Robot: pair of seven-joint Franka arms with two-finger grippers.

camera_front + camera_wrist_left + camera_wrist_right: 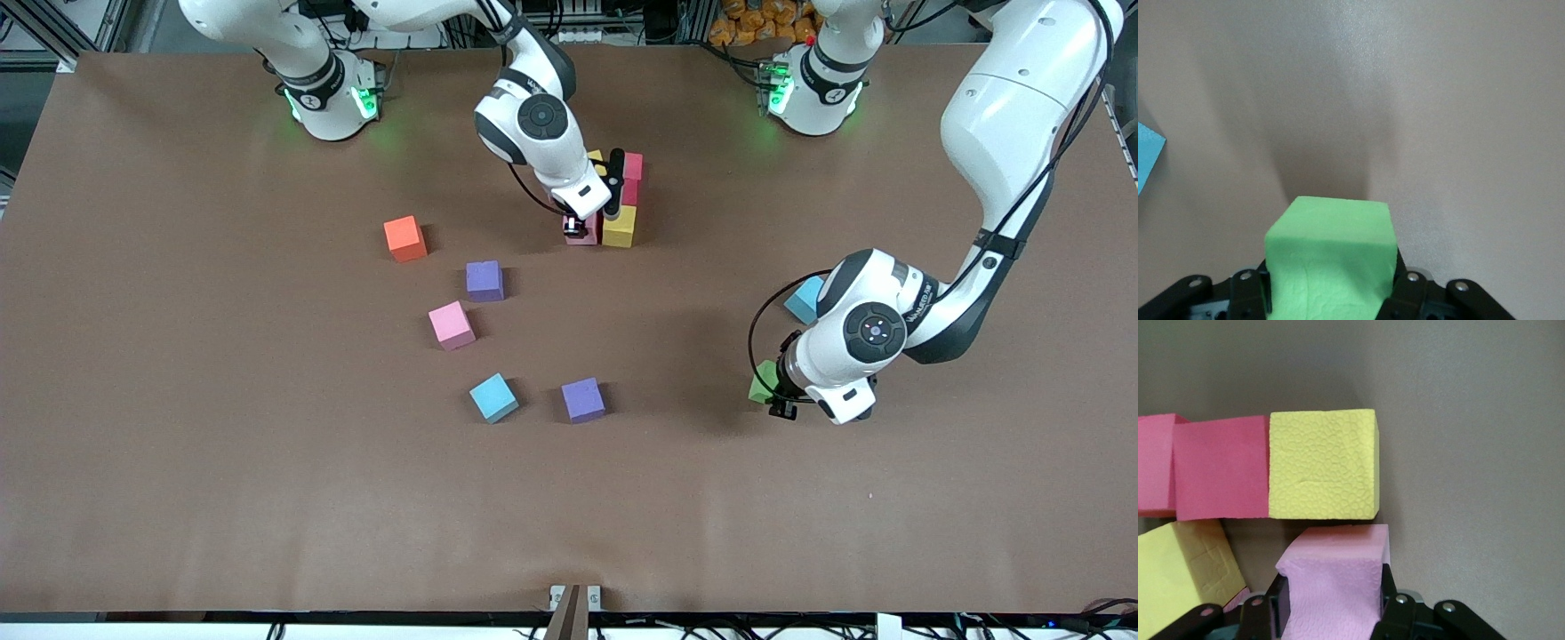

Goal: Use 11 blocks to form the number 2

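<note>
My right gripper (pixel 580 228) is shut on a pink block (pixel 1335 580) and holds it down against the partly built number 2 (pixel 622 200). The pink block sits right beside a yellow block (pixel 1323 463), toward the right arm's end. Two red blocks (pixel 632 178) line up with that yellow block (pixel 620 226), farther from the camera. A second yellow block (pixel 1181 577) lies partly hidden under the wrist. My left gripper (pixel 775 396) is shut on the green block (pixel 1331 257), low over the table near the left arm's end. It shows in the front view (pixel 761 384) too.
Loose blocks lie nearer the camera than the figure: two purple (pixel 484 280) (pixel 583 399), a pink (pixel 452 324) and a light blue (pixel 493 397). Another light blue block (pixel 805 299) sits by the left arm's wrist. An orange cube (pixel 405 238) lies toward the right arm's end.
</note>
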